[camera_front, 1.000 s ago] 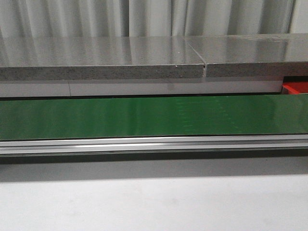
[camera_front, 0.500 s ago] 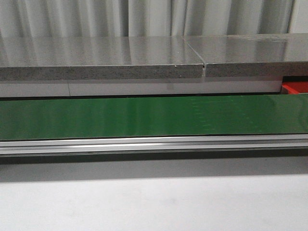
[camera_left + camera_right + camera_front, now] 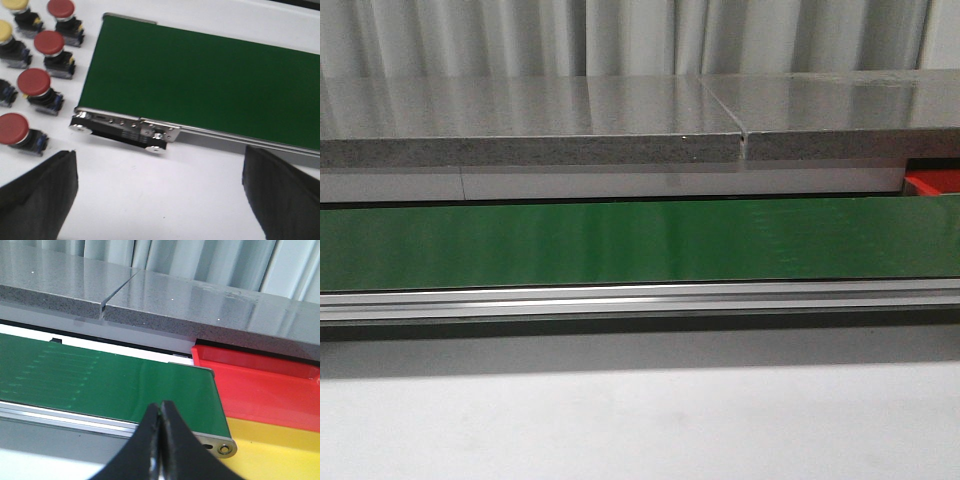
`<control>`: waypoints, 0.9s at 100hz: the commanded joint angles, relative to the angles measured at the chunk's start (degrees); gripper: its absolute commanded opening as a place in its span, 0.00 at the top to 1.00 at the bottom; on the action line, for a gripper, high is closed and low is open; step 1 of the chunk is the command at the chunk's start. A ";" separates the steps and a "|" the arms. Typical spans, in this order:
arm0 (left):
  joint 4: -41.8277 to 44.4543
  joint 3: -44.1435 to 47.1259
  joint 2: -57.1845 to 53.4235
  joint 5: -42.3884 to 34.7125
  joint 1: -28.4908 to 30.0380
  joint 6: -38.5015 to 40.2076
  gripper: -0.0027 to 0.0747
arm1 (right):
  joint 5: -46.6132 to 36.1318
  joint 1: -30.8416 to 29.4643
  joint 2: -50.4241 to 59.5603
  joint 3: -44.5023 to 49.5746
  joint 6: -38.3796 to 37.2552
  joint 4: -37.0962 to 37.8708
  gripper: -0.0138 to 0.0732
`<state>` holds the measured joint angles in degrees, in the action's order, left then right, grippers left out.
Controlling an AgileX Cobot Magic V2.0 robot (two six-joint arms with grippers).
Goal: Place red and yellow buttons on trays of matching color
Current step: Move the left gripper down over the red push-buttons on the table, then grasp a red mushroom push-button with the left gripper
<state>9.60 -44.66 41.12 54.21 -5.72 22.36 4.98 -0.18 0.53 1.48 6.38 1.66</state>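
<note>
The left gripper (image 3: 160, 200) hangs with its jaws spread wide, nothing between them, over bare white table (image 3: 165, 195) just short of the near end of the green conveyor belt (image 3: 210, 85). Going out from that hand, at about ten o'clock in its own view, the buttons are lined up beside the belt: red buttons (image 3: 34, 82) in a column, the nearest one (image 3: 14, 129) closest to the left finger (image 3: 37, 200), and yellow buttons (image 3: 4, 32) further out at the edge. None is touched, none is on the belt. Over on the other side, the right gripper (image 3: 161, 440) is pinched together on nothing at all, hovering over the far end of the belt; at about two o'clock from it sits the red tray (image 3: 260, 385), and at four o'clock the yellow tray (image 3: 270, 450), side by side, both with nothing in them that I can see. What's changed in the last second? Practically nothing in the front view: the belt (image 3: 640, 240) was bare and is bare, only the sheen on it looks slightly different. I'd read that as the sorting not yet begun, with the left hand best placed to reach a red button first.
</note>
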 commanded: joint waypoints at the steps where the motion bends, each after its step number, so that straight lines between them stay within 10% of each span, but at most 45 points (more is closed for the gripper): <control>1: 4.84 -1.43 2.44 -0.83 1.24 5.90 0.14 | -4.98 0.06 0.88 -0.53 0.09 0.03 0.92; 90: 0.69 -2.09 34.05 -12.84 30.50 5.35 0.14 | -4.98 0.06 0.88 -0.53 0.09 0.03 0.92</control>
<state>10.51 -44.55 74.18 44.45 23.81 27.73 4.98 -0.18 0.53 1.48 6.38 1.66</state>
